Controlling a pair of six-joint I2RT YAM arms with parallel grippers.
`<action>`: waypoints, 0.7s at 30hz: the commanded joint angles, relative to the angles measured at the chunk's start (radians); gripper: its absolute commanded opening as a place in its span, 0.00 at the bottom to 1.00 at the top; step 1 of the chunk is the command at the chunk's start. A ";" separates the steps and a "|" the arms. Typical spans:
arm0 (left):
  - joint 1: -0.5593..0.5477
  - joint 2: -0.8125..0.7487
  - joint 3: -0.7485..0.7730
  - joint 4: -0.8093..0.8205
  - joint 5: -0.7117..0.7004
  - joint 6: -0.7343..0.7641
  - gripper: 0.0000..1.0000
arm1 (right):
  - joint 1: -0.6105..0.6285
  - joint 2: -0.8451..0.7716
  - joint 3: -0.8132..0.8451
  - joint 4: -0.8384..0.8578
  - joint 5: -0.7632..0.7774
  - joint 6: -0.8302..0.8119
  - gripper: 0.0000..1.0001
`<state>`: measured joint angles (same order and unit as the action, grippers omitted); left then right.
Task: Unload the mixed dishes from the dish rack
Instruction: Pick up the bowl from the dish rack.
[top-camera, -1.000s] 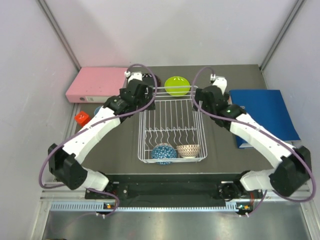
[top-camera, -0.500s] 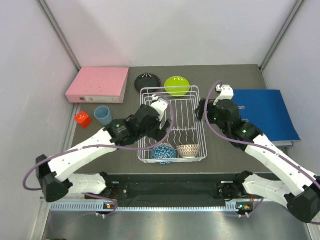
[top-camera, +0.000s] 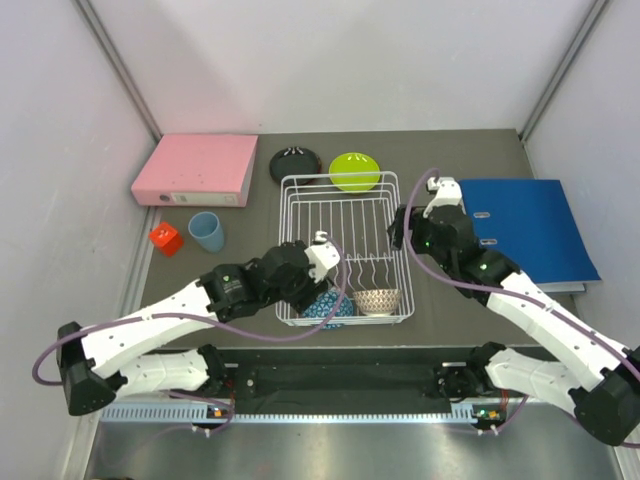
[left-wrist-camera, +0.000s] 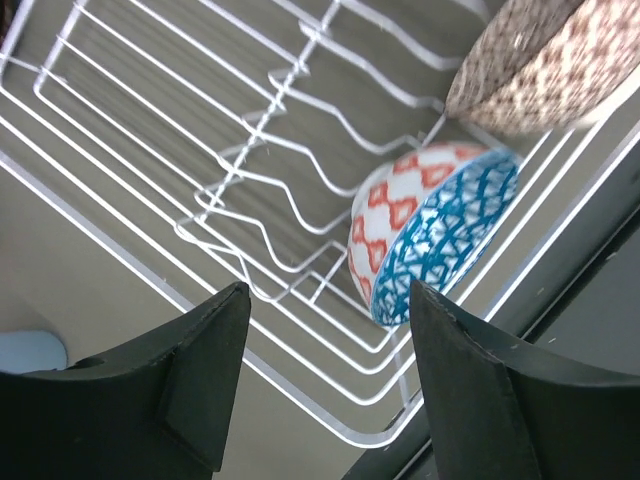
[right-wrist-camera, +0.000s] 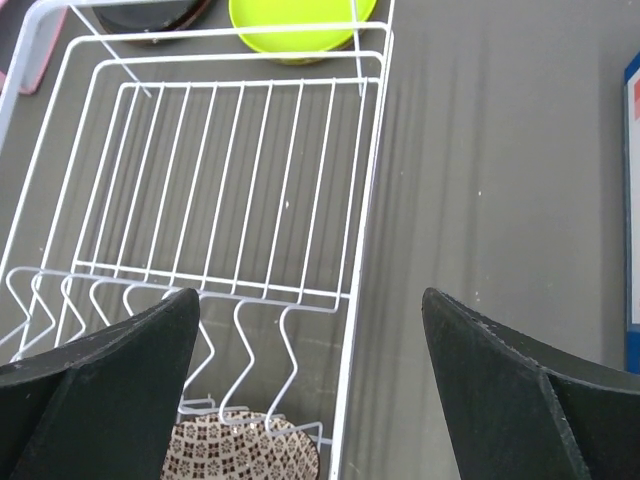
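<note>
The white wire dish rack (top-camera: 338, 179) stands mid-table. In its near end lie a blue patterned bowl (top-camera: 332, 306), tipped on edge and partly under my left arm, and a beige patterned bowl (top-camera: 377, 299). My left gripper (left-wrist-camera: 328, 295) is open and empty, just above the rack's near-left corner (left-wrist-camera: 250, 150), with the blue bowl (left-wrist-camera: 440, 240) and the beige bowl (left-wrist-camera: 530, 60) ahead of it. My right gripper (right-wrist-camera: 310, 295) is open and empty over the rack's right rim (right-wrist-camera: 362, 250). The lime green plate (top-camera: 354, 171), a dark plate (top-camera: 295, 165) and the pale blue cup (top-camera: 207, 231) rest on the table.
A pink binder (top-camera: 195, 169) lies at the back left and a blue binder (top-camera: 525, 230) at the right. A small red cube (top-camera: 165, 238) sits beside the cup. Pale walls close in the back and both sides.
My left arm has swung from the rack's back-left corner to its near-left corner, over the blue bowl. My right arm has drawn back a little along the rack's right side.
</note>
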<state>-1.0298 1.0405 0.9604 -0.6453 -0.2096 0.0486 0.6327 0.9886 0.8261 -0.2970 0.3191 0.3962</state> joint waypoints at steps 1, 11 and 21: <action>-0.012 0.012 -0.038 0.044 -0.060 0.040 0.69 | 0.013 0.008 -0.010 0.055 -0.012 0.003 0.92; -0.013 -0.033 -0.138 0.127 -0.025 0.025 0.67 | 0.015 0.024 -0.036 0.087 -0.035 0.012 0.92; -0.013 0.018 -0.201 0.231 0.019 0.016 0.64 | 0.016 0.038 -0.036 0.084 -0.034 0.009 0.92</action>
<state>-1.0378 1.0317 0.7795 -0.5140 -0.2123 0.0662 0.6331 1.0180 0.7849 -0.2642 0.2863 0.4034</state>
